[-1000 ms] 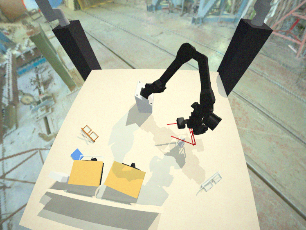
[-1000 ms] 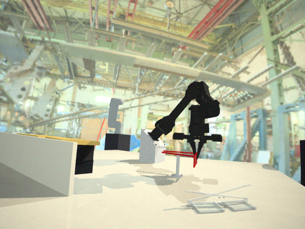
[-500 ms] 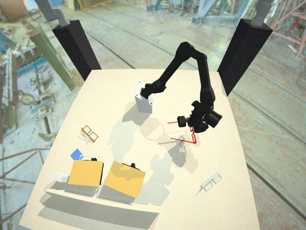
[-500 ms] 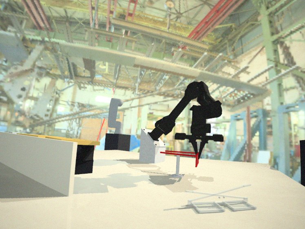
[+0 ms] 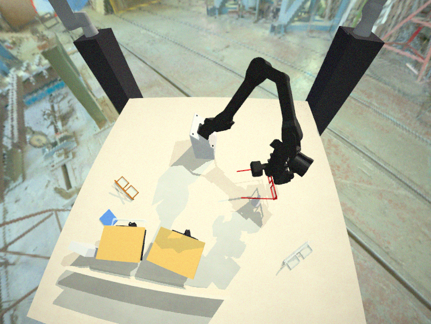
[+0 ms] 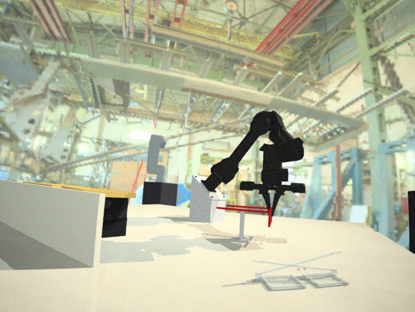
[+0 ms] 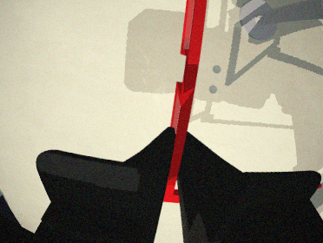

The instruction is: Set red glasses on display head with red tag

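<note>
The red glasses (image 5: 275, 198) (image 6: 269, 219) (image 7: 197, 35) hang above the table, lens frame upright and both temples spread towards the arm's base side. My gripper (image 6: 272, 211) (image 7: 174, 134) is shut on one end of the lens frame; in the top view its hand hides the fingertips. Two blocky shapes, apparently the display heads, have yellow tops and small black protrusions: a left one (image 5: 121, 244) and a right one (image 5: 177, 251). The red glasses are well away from both. No red tag shows. A pale frame outline stands at the left head's protrusion side, beside a blue tilted square (image 5: 108, 217).
A thin grey post (image 6: 241, 226) stands below and between the red temples. White glasses (image 6: 284, 288) lie at the table's right in the top view; orange glasses (image 5: 124, 189) lie at the left. A white wall (image 6: 50, 227) stands before the heads in the exterior view.
</note>
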Controlling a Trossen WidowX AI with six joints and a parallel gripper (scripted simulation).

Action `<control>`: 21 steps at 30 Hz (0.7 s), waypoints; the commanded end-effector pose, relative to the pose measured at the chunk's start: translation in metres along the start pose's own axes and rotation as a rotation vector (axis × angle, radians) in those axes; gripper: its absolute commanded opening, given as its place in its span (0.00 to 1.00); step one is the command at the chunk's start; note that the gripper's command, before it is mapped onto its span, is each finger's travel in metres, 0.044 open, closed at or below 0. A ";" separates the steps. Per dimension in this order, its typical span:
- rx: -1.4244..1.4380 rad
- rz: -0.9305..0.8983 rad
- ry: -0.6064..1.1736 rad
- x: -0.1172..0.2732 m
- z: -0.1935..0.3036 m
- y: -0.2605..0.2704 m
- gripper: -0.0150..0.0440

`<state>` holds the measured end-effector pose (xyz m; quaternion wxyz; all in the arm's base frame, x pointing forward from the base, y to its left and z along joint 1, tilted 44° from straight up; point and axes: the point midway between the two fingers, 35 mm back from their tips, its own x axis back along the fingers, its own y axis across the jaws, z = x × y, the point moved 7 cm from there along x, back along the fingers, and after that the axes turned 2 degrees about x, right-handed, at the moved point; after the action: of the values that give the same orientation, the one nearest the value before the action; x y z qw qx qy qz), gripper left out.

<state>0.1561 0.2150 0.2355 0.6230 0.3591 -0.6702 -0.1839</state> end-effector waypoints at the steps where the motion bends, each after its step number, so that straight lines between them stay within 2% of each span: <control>1: 0.000 -0.001 -0.001 0.000 0.005 0.001 0.25; 21: 0.000 -0.001 -0.001 0.000 0.009 0.002 0.25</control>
<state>0.1464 0.2142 0.2359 0.6223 0.3604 -0.6701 -0.1839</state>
